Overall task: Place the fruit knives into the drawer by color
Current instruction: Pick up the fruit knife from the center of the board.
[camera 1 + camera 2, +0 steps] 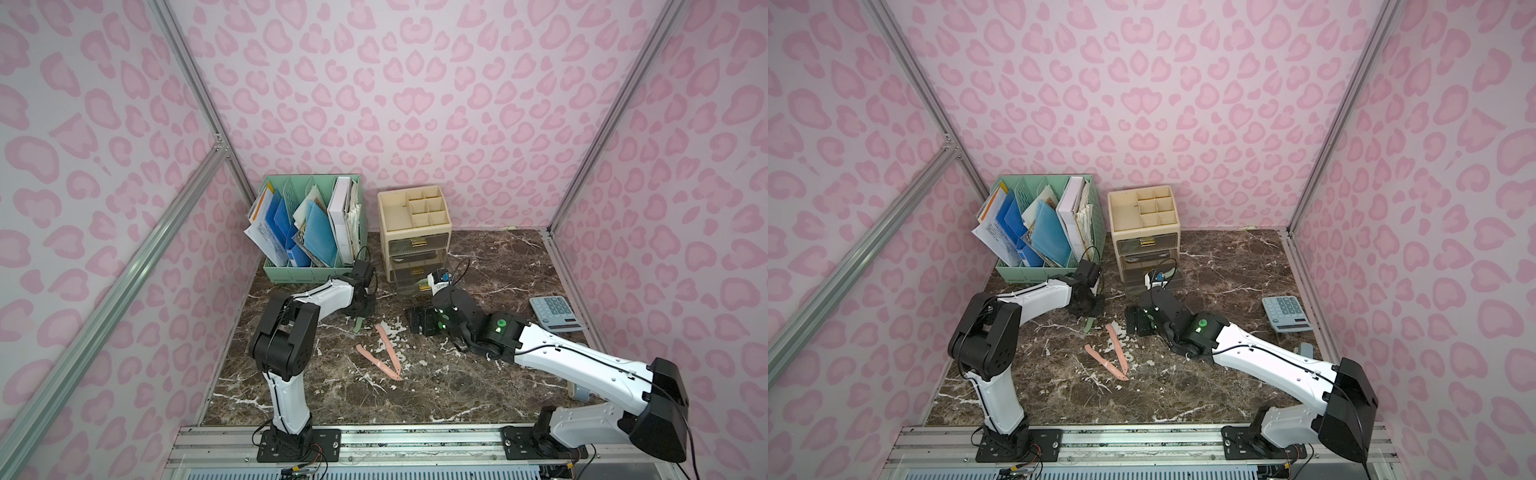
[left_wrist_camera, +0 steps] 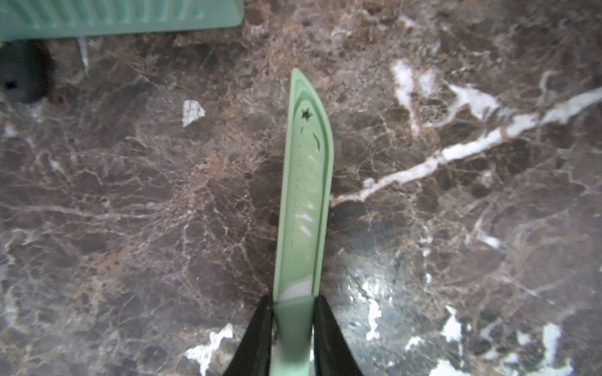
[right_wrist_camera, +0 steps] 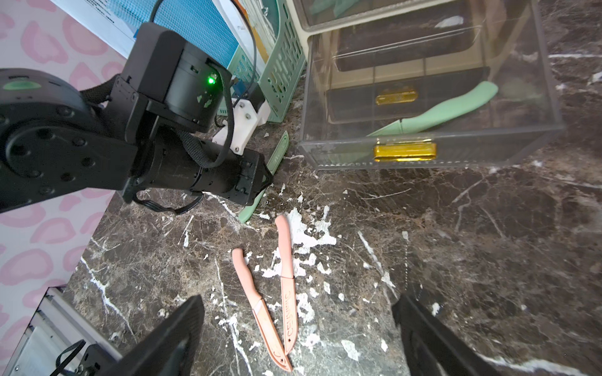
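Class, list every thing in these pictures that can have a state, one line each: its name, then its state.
left gripper, shut on the mint green knife
right gripper, open, holding nothing
middle drawer, pulled open, with a second green knife inside
top and bottom drawers, shut
pink knives, lying loose, tips touching

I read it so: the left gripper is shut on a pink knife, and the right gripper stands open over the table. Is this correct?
Not quite. The knife in the left gripper is mint green, not pink; the left wrist view shows it clearly. The right gripper stands open over the table, as you say.
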